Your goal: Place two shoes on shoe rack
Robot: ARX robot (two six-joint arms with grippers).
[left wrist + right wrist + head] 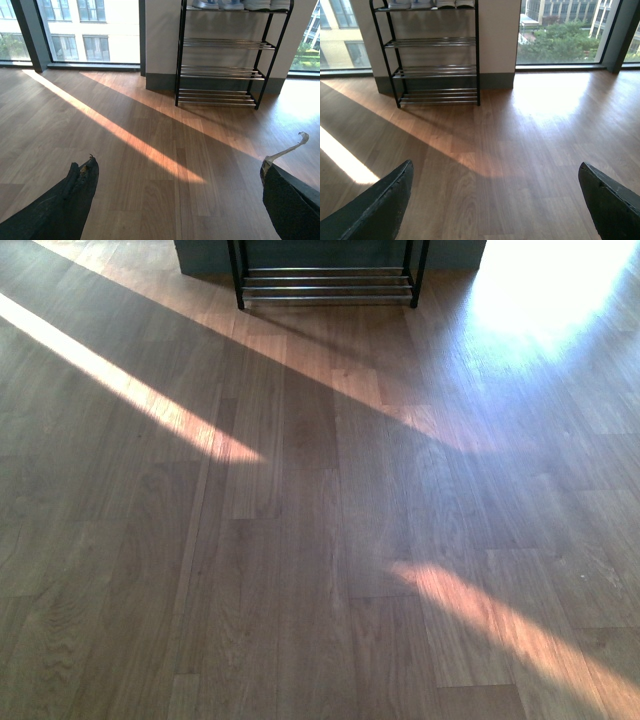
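Our left claw (177,192) hangs released over the sunlit wooden plank floor (300,540), grasping nothing. Far ahead stands the black-framed, chrome-barred shoe rack (222,55), shoes (240,4) on its top tier. Our right claw (495,200) is likewise released.

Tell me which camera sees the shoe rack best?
The left wrist view: the shoe rack shows all its tiers there, with shoes on top. The right wrist view shows nearly as much, cut at the top edge. The front view catches only its bottom bars.
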